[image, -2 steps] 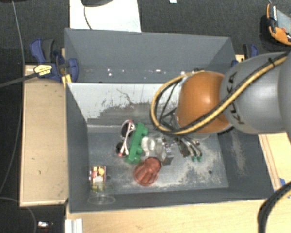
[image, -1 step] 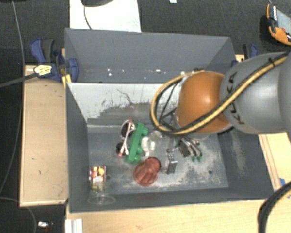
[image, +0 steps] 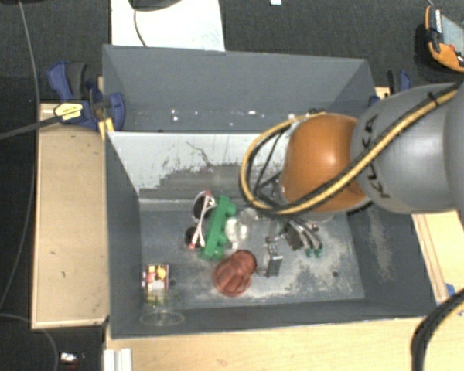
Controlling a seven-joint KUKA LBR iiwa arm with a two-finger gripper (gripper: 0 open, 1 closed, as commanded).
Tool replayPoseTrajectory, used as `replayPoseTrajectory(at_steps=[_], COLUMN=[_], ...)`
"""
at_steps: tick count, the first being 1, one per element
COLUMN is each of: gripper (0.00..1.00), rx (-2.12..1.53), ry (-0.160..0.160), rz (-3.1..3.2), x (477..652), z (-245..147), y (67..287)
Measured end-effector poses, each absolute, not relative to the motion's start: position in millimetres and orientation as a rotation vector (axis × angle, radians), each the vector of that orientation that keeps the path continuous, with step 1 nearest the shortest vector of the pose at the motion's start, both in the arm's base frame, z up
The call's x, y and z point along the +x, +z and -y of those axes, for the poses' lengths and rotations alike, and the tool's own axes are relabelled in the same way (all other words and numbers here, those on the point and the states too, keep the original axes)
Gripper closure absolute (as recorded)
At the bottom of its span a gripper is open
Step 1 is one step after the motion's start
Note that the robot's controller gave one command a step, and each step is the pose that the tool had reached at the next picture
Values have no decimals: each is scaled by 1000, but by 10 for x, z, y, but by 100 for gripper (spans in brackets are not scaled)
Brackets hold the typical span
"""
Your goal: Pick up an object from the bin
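- Start at the bin (image: 216, 91); its floor carries a few loose things, spread from the 8 o'clock corner to the centre; the floor toward 3 and 4 o'clock lies bare.
- Note the small clear container (image: 156, 278) with yellow and red contents at 8 o'clock; it sits near the left wall, well apart from everything else.
- Note the white-and-red loop (image: 202, 216) left of centre, toward 9 o'clock; it lies against the green block (image: 219, 228), whose length runs from 12 to 6 o'clock; a small white piece (image: 233, 229) touches the block's 3 o'clock side.
- Note the red-brown rounded lump (image: 234, 273) at 6 o'clock, just below the green block; you cannot tell whether the two touch.
- Locate the gripper (image: 288, 247) low over the floor just right of centre, under the arm's orange cover (image: 321, 161); it sits at 3 o'clock of the white piece and at 1 o'clock of the lump, near both.
- Treat the gripper's opening as undetermined; you cannot tell how wide it stands; nothing is seen held in it.
- Judge progress as early: the gripper is down in the bin, but nothing is grasped or lifted; the grasp, the lift and the clearing of the rim are left to do.
- Expect the lump or the white piece as the likeliest target, being nearest; this is a judgement only.
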State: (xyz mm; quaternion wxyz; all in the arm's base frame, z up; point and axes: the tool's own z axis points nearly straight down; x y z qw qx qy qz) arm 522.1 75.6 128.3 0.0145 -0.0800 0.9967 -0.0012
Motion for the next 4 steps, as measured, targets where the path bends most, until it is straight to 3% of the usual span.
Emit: replayPoseTrajectory(at_steps=[1, 2, 3, 4], gripper=[0, 0, 100, 100], rx=[-268, -200, -430, -430], ry=[-5, -2, -8, -8], rz=[-3100, -3092, -3078, -3078], x=[5234, 5488, 5015, 5015], z=[-768, -1279, -1413, -1413], y=[1244, 742, 703, 703])
